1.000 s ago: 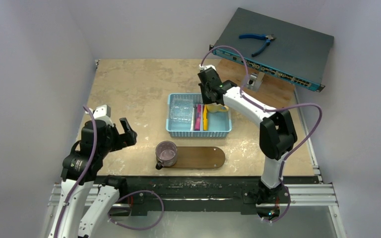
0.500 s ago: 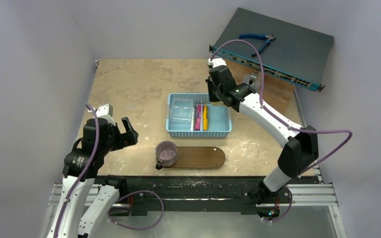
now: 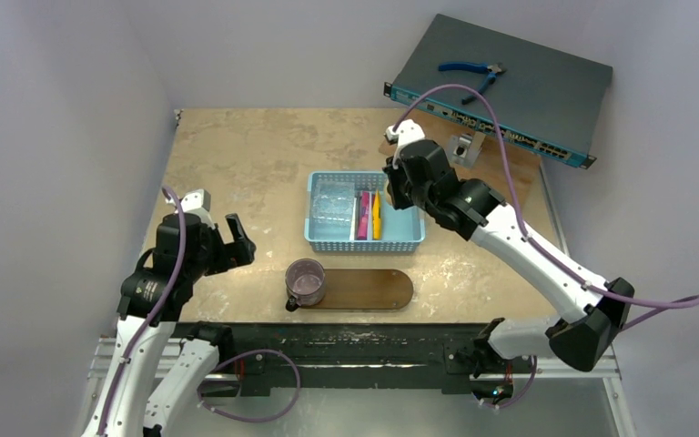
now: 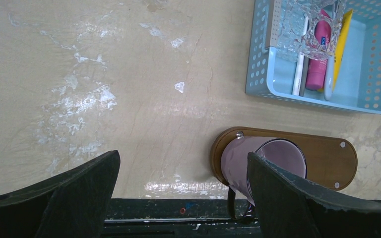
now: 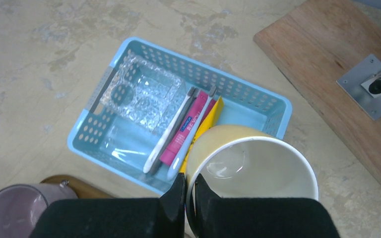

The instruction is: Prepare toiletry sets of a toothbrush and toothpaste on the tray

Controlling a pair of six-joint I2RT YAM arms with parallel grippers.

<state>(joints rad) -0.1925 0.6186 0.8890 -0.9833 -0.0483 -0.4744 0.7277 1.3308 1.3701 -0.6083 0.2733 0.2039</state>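
Your right jaws are closed on the rim of the cream cup (image 5: 250, 173), holding it in the air over the right end of the blue basket (image 3: 364, 246) at mid-table. Your left jaws stand wide open and empty above the table's left side. The pink tube (image 3: 363, 215), yellow tube (image 3: 376, 217) and pale brushes (image 5: 169, 131) lie side by side inside the basket, beside crinkled clear packaging (image 5: 139, 94). The tray (image 3: 373, 289) lies along the near edge, with a purple cup (image 3: 306, 280) standing on its left end.

White arms (image 3: 532, 259), black joints, trailing purple cables (image 3: 460, 87).
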